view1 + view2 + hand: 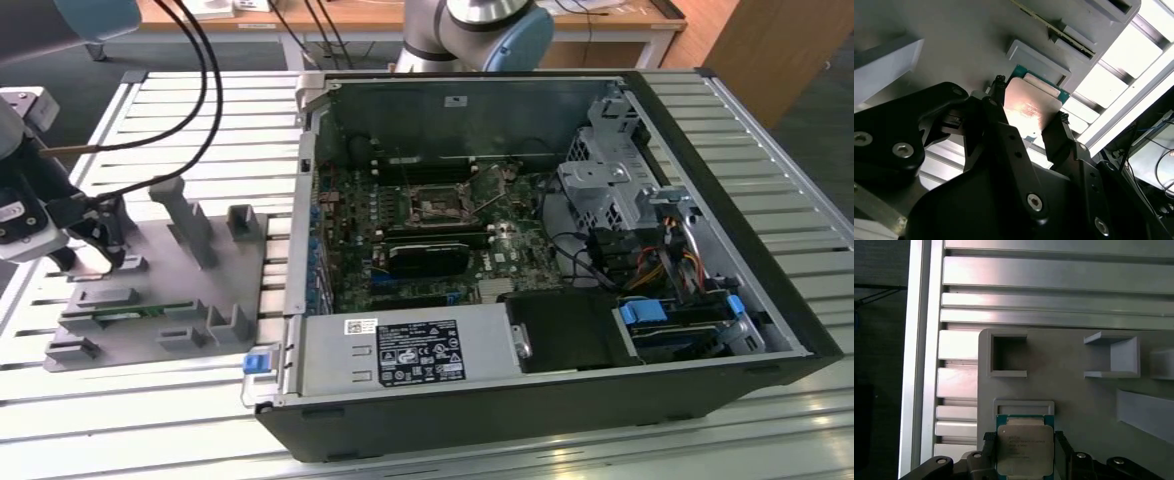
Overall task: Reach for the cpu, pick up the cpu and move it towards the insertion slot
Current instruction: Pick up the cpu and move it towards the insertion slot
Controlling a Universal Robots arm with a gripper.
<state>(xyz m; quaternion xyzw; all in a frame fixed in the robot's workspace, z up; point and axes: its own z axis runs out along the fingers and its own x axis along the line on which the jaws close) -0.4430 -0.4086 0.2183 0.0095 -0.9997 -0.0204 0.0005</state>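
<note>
The cpu (1025, 447) is gripped by the gripper (1024, 437), its fingers (988, 440) clamped on two opposite edges, low over the grey fixture tray (1079, 405). Reach and grasp are judged done. The insertion slot (434, 203), inside the open computer case (747, 200), is seen well apart, so the carry is left

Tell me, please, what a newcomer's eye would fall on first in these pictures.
The open computer case dominates the exterior view, with its insertion slot visible on the green board near the middle. At the exterior view's left, the gripper hangs low over a grey fixture plate. In both wrist views it straddles the shiny cpu.
</note>
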